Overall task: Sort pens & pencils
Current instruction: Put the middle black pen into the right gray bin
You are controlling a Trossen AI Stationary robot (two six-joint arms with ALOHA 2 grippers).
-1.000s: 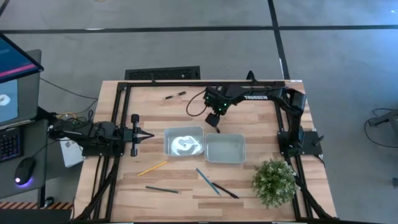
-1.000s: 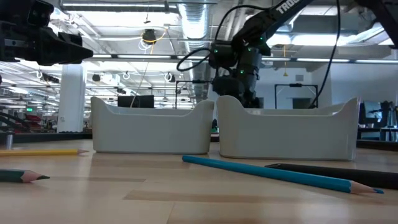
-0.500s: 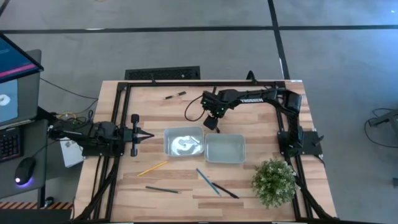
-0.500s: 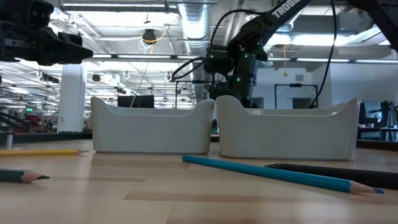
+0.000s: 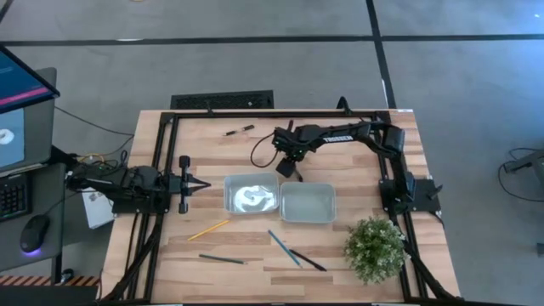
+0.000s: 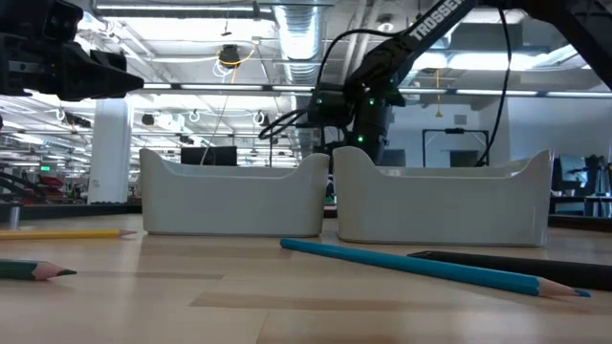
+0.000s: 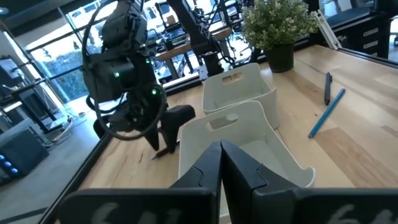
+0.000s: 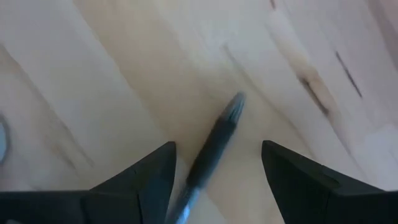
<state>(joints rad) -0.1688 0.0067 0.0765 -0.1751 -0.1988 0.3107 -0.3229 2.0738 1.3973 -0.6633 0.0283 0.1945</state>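
My right gripper hangs low over the table just beyond the two white bins, open. In its wrist view a black pen lies flat on the wood between the fingers, apart from both. A second black pen lies near the far edge and a third near the front. The yellow pencil, grey-green pencil and blue pencil lie in front of the bins. My left gripper waits shut, left of the left bin.
The left bin and right bin stand side by side mid-table. A potted plant stands at the near right corner. Black frame rails run along the table's edges. Bare wood lies between the bins and the far edge.
My right gripper has shifted a little toward the table's left, staying just beyond the bins. The pens, pencils and bins have stayed where they were.
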